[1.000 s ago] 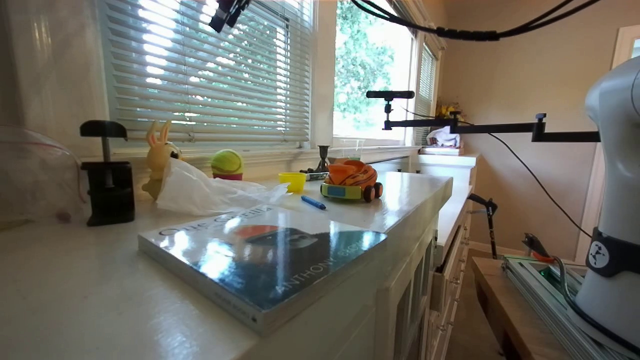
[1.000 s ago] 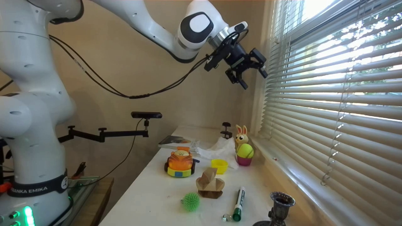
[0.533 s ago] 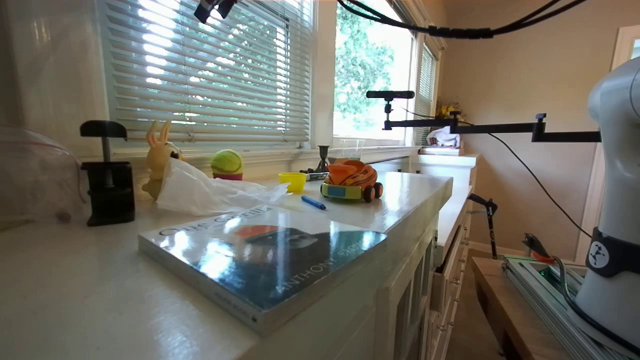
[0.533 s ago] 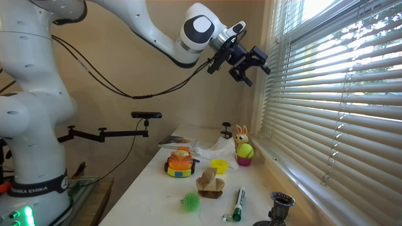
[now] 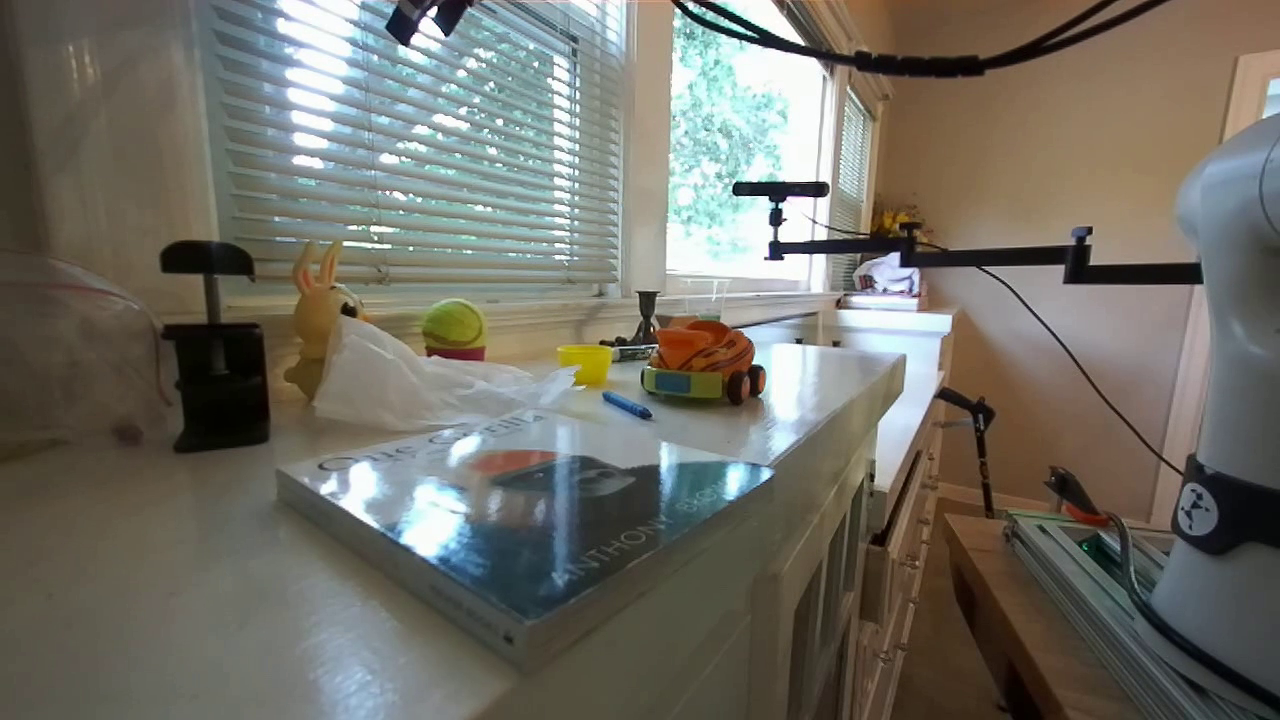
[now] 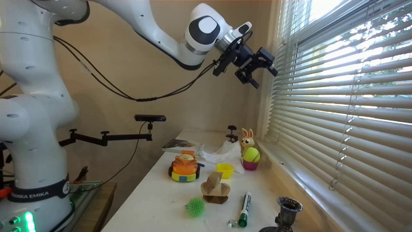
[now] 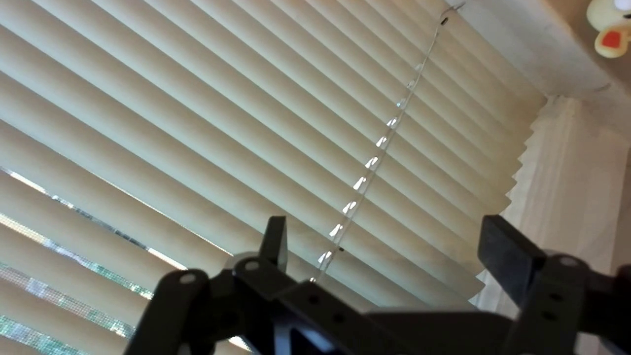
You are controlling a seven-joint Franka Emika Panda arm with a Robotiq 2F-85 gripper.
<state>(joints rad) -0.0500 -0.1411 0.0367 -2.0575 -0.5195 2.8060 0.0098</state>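
when looking up high, see the gripper [image 6: 264,78] with 2 black fingers [image 7: 508,259] spread wide apart. find the slatted blinds [image 7: 256,138] near, ahead of those fingers. down on the white counter [image 6: 154,206], see a pink cup [image 6: 250,165] with a yellow-green ball [image 6: 251,154] sitting in its top, near a toy bunny [image 6: 247,142]. find a little yellow cup [image 6: 225,172] close by, too far off to see into. in an exterior view, spot a see-through bag [image 5: 75,345] with a small dark lump [image 5: 127,434] showing low down.
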